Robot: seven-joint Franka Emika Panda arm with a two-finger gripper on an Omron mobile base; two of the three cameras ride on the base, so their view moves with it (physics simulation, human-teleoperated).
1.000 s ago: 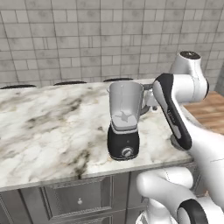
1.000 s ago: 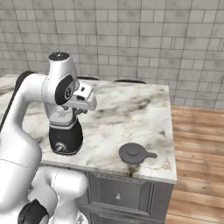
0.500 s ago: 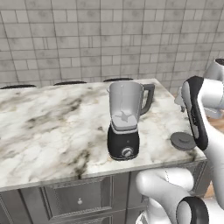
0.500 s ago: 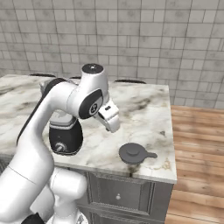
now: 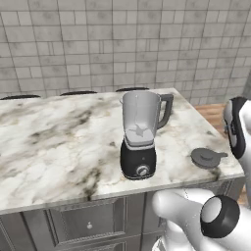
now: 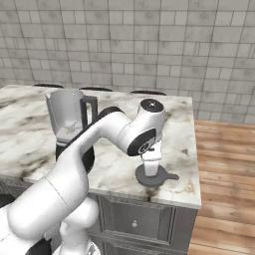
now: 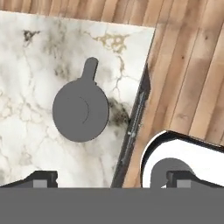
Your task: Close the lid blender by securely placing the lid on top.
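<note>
The blender (image 5: pixel 139 142) stands upright mid-counter, its translucent grey jar uncovered and its handle toward the right; it is at the left in the right base view (image 6: pixel 69 124). The dark grey lid (image 5: pixel 207 158) lies flat on the marble near the front right corner, a small tab pointing out from it (image 6: pixel 154 175). My gripper (image 6: pixel 151 162) hangs well above and to one side of the lid, pointing down. In the hand view the lid (image 7: pixel 81 111) lies left of centre, and the gripper (image 7: pixel 114 178) is open, its fingertips (image 7: pixel 41 178) wide apart with nothing between them.
The marble counter (image 5: pixel 59 147) ends just right of the lid, with its front right corner (image 7: pixel 146 35) close by. Wooden floor (image 6: pixel 224 164) lies beyond that edge. A tiled wall (image 5: pixel 122 44) runs behind the counter.
The arm has swung from beside the blender jar to the right, over the counter's front corner. The gripper now hangs well above and to one side of the lid, which has not moved.
</note>
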